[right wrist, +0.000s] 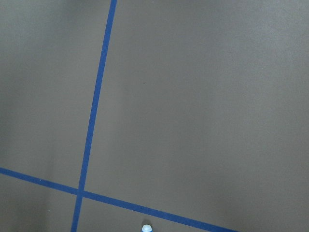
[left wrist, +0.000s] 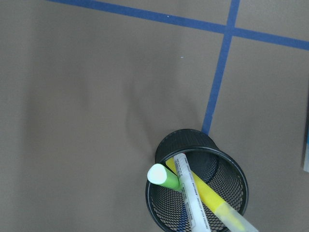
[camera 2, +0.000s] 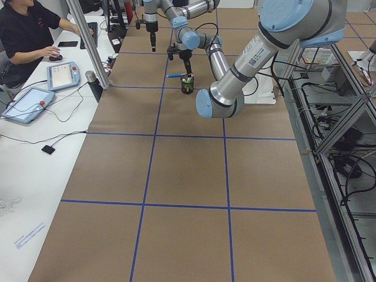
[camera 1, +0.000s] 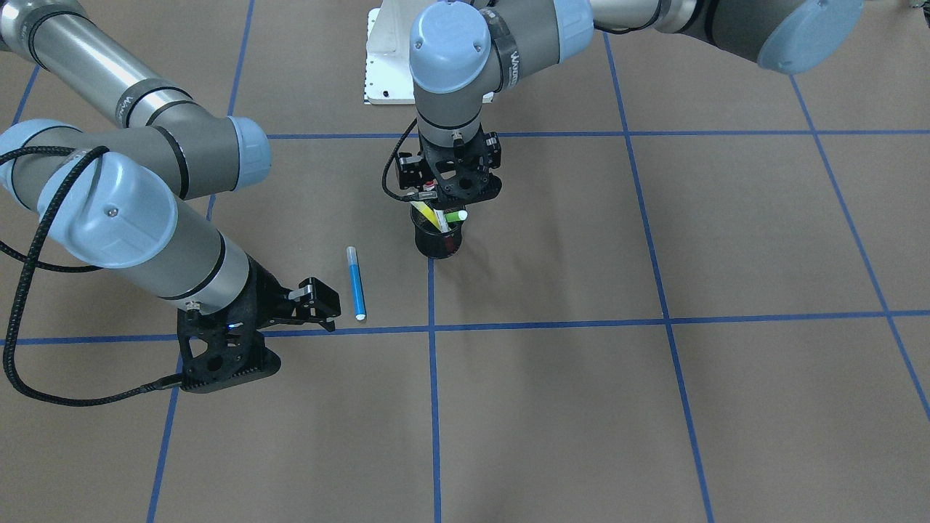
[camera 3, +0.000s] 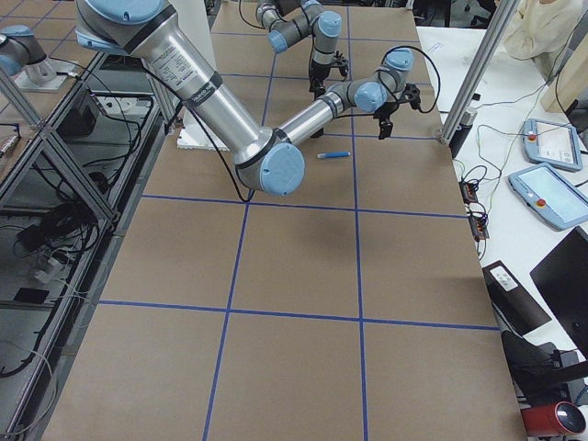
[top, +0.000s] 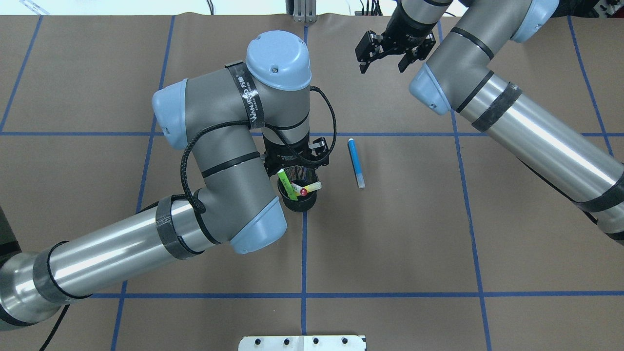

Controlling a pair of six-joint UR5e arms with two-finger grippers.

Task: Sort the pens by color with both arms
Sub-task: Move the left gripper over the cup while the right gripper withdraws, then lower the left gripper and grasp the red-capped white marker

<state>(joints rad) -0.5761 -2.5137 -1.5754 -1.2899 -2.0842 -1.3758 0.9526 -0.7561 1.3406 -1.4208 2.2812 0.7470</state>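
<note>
A black mesh cup [top: 298, 201] stands on a blue tape line near the table's middle. It holds a green pen [top: 287, 184], a yellow highlighter [top: 312, 186] and a red-capped pen [top: 303, 192]. My left gripper [camera 1: 445, 197] hangs straight down just above the cup [camera 1: 436, 240]; it is open. The left wrist view looks into the cup [left wrist: 198, 193]. A blue pen [top: 356, 163] lies flat beside the cup, also seen from the front [camera 1: 356, 283]. My right gripper [top: 384, 66] is open and empty, beyond the blue pen.
Brown paper with a blue tape grid [camera 1: 433, 407] covers the table. The white pedestal base [top: 302, 342] sits at the robot's edge. One person sits at a side desk with tablets on it.
</note>
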